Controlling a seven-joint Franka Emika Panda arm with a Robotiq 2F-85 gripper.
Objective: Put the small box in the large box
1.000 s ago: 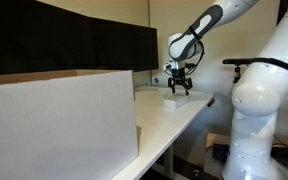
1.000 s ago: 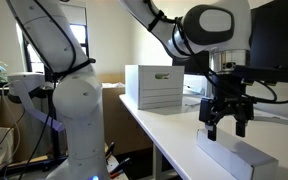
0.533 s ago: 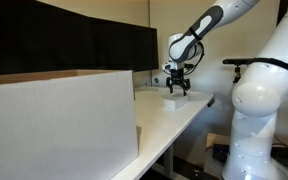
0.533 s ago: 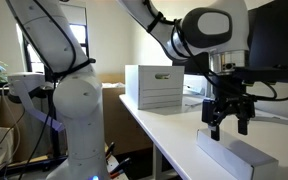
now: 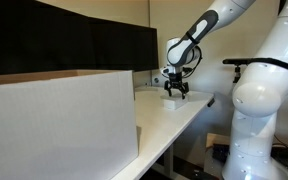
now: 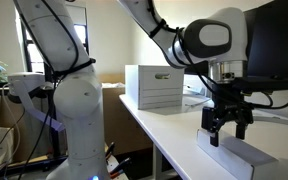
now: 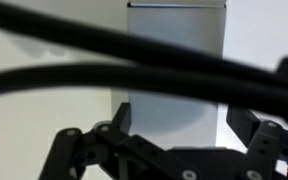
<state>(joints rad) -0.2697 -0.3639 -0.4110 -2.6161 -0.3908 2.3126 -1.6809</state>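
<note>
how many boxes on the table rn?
2. The small box lies on the table right under the open gripper. The large box stands at the table's other end. Anything behind the large box would be hidden.

Matt small box [image 6: 240,160], cardboard large box [image 5: 59,125]

In an exterior view the large box [image 5: 59,125] fills the frame's 8 o'clock area on the tabletop [image 5: 179,120]. The small box [image 5: 176,101] lies flat well apart at its 2 o'clock. The pincer [image 5: 175,90] hangs at the small box's 12 o'clock, pointing down; contact unclear.
</note>
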